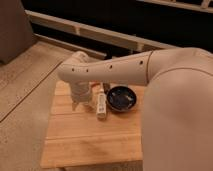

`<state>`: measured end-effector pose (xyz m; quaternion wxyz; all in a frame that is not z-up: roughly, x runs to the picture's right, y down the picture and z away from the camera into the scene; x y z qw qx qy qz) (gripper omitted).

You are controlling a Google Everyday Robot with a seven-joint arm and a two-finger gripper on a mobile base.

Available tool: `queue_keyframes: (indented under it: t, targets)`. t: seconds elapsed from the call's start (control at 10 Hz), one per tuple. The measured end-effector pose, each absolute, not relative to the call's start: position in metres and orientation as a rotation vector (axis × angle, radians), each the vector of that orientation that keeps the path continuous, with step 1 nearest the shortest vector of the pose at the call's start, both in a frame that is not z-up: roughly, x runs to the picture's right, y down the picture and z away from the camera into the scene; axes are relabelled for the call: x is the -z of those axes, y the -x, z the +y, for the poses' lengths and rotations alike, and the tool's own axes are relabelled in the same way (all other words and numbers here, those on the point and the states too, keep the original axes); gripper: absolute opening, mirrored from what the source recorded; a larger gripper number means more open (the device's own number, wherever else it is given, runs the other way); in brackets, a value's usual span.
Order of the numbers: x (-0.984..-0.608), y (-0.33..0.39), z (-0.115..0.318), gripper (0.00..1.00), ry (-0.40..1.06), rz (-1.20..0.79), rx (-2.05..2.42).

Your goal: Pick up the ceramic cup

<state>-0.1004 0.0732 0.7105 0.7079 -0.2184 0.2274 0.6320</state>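
My gripper point(83, 104) hangs down from the cream arm over the far left part of the wooden table point(90, 142), just left of the long white bar point(102, 104). The ceramic cup does not show; the wrist and gripper cover the spot where they reach the table. The wide dark bowl point(122, 98) sits right of the white bar.
My large cream upper arm point(175, 110) fills the right side and hides the table's right edge. A concrete floor point(25, 100) lies left of the table. A pale rail point(100, 35) and a dark wall run behind it.
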Motion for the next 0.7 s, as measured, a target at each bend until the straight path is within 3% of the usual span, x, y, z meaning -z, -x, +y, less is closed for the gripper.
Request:
queue_keyframes:
  t: [0.3, 0.7]
  targets:
    - [-0.720, 0.115, 0.032, 0.65, 0.430, 0.382, -1.306]
    - [-0.757, 0.117, 0.021, 0.65, 0.544, 0.286, -1.229]
